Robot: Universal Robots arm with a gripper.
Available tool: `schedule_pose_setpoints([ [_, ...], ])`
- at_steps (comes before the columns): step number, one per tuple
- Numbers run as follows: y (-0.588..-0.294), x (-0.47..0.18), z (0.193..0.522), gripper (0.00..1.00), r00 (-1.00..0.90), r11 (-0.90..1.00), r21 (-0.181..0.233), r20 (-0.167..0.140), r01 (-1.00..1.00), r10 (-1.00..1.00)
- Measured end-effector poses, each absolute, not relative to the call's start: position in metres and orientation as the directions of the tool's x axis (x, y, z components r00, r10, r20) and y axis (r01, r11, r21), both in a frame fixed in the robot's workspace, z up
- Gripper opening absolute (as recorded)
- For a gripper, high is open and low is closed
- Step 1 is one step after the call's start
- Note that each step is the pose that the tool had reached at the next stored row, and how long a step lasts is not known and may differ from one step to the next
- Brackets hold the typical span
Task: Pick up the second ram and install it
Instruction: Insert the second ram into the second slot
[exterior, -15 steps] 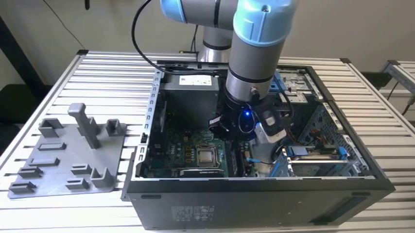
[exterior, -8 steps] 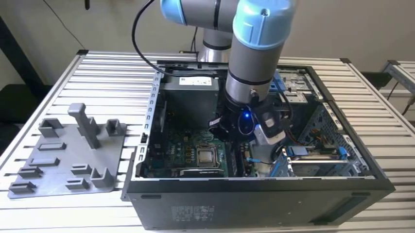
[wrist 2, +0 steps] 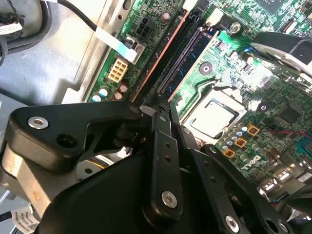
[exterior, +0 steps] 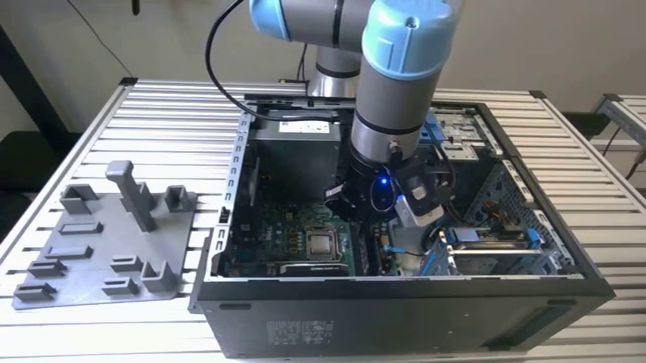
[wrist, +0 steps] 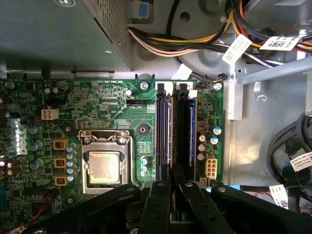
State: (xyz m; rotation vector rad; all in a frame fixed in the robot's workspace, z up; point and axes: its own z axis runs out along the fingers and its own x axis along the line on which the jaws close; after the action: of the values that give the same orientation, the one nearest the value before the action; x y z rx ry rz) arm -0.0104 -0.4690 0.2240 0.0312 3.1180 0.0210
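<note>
The arm is deep inside the open computer case [exterior: 565, 265], and the claw [wrist: 171, 187] hangs right over the memory slots [wrist: 168, 131] on the green motherboard [wrist: 112, 112]. Its fingers [wrist: 158, 204] are drawn narrow, pinched together on something thin and dark. That reads as the second ram [wrist: 181, 131], standing on edge in the slot just ahead of the fingertips, though I can't say for certain how far it is seated.

In the second wrist view the dark stick [wrist 2: 187, 66] runs straight away from the claw along the slots (nicely in line, as far as I can tell).

The risk from here, I judge, is a tilted push: if the stick sits skewed, pressing could jam one end or stress the board.

Room is tight. The processor socket [wrist: 102, 165] lies just beside the claw, a bundle of cables [wrist: 195, 41] sits beyond the slots' far end, and the case's metal wall [wrist: 234, 92] stands near the other flank. The grey tray [exterior: 111, 242] rests well apart on the worktop [exterior: 172, 113].
</note>
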Motion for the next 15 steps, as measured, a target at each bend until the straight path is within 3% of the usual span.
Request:
schedule_pose_setpoints([
  [15,-0.4690,-0.0104,0.2164,0.14,-0.999,1.000,0.013,-0.023,0.022,0.022],
])
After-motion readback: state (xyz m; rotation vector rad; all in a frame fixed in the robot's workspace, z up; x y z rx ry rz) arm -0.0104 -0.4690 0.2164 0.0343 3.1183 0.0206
